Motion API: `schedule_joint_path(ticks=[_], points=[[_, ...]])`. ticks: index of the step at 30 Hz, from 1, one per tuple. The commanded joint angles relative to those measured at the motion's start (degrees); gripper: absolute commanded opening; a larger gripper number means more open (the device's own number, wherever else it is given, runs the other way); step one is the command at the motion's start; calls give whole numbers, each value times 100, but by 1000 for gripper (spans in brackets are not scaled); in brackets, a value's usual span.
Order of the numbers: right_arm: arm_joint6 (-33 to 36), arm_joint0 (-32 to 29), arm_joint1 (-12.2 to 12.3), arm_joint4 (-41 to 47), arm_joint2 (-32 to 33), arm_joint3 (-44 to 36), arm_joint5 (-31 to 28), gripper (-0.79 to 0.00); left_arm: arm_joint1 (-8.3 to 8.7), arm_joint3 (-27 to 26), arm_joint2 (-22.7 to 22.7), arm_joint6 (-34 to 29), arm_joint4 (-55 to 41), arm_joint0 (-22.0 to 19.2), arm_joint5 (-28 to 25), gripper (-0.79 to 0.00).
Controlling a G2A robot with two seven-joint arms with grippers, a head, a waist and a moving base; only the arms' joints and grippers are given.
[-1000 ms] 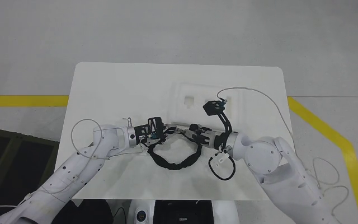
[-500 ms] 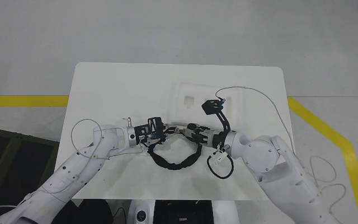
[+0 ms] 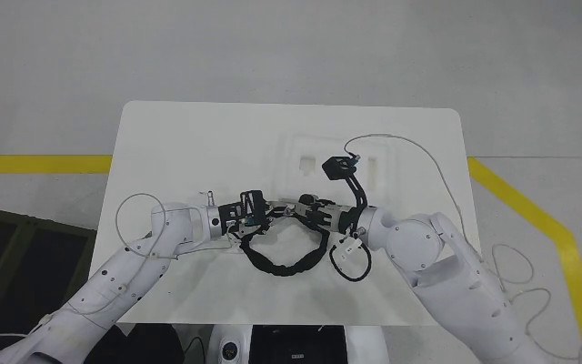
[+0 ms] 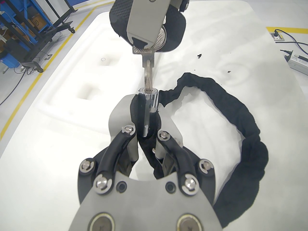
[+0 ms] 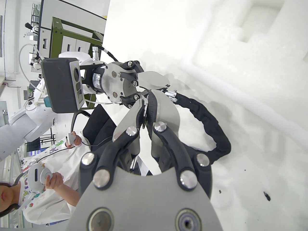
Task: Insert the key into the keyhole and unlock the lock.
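My left gripper (image 4: 146, 118) is shut on the lock (image 4: 148, 95), a silver cylinder on a chain in a black sleeve (image 4: 240, 121). The keyhole end points away from it. My right gripper (image 4: 146, 41) is shut on the head of the silver key (image 4: 148, 73). The key's tip sits in the keyhole, and most of the blade is outside. From above, the left gripper (image 3: 259, 211) and right gripper (image 3: 305, 212) face each other over the table's front middle, with the chain (image 3: 282, 264) looping toward the front edge. In the right wrist view, the key head (image 5: 144, 114) is edge-on between my fingers.
A white foam tray (image 3: 309, 159) with rectangular pockets lies on the white table (image 3: 182, 146) just behind the grippers. Small dark crumbs (image 4: 199, 55) dot the tabletop. A thin white cable (image 3: 427, 155) arcs from the right arm over the table's right part.
The right arm has shifted left toward the left gripper, bringing the key up to the lock. The left arm has stayed put.
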Motion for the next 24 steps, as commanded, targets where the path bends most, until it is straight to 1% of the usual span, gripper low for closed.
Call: schedule_joint_path(ticks=[1, 11, 12, 13, 14, 15, 24], points=[[-15, 27, -11, 8, -23, 42, 4, -785, 0, 0, 0, 0, 0, 0, 0, -785], [-20, 59, -50, -2, -113, 169, -23, -785, 0, 0, 0, 0, 0, 0, 0, -785], [-18, 60, -52, -3, -113, 172, -26, -763, 0, 0, 0, 0, 0, 0, 0, -785], [-21, 60, -53, -1, -108, 171, -28, -434, 0, 0, 0, 0, 0, 0, 0, -785], [-24, 59, -53, 1, -95, 167, -48, -126, 0, 0, 0, 0, 0, 0, 0, -785], [-27, 55, -52, 0, -77, 157, -66, 0, 0, 0, 0, 0, 0, 0, 0, -785], [30, -75, -21, 112, 185, -153, -90, 0, 0, 0, 0, 0, 0, 0, 0, -785]])
